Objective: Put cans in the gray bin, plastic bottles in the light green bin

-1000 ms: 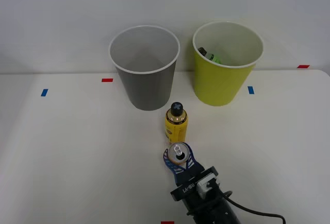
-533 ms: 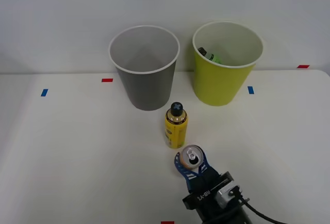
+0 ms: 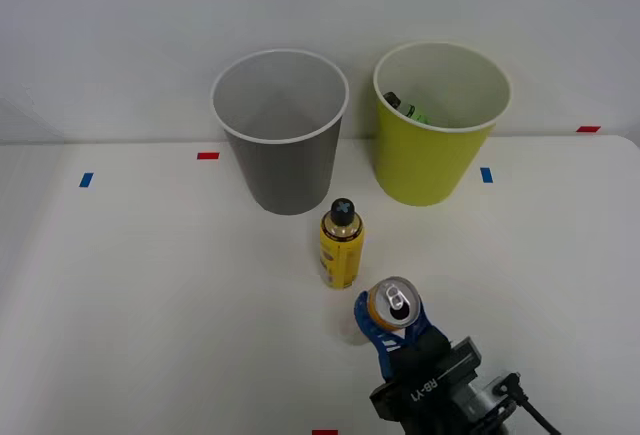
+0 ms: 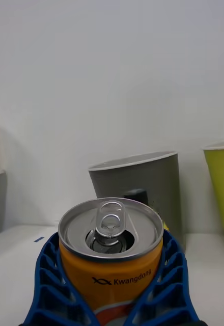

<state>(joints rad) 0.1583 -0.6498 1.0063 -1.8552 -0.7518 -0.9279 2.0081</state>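
Observation:
My right gripper is shut on the small orange can, holding it upright above the table, right of and nearer than the yellow black-capped bottle. In the wrist view the can sits between my blue ribbed fingers, silver pull-tab top up. The gray bin stands at the back, left of the light green bin, which holds a green-labelled bottle. Beyond the can the wrist view shows the gray bin and an edge of the light green bin.
The white table carries small blue tape marks and red tape marks. A white wall rises behind the bins. Open tabletop lies to the left and right of the yellow bottle.
My right gripper has lifted the can and carried it rightward and toward the near edge, away from the yellow bottle. The bottle and both bins have not moved.

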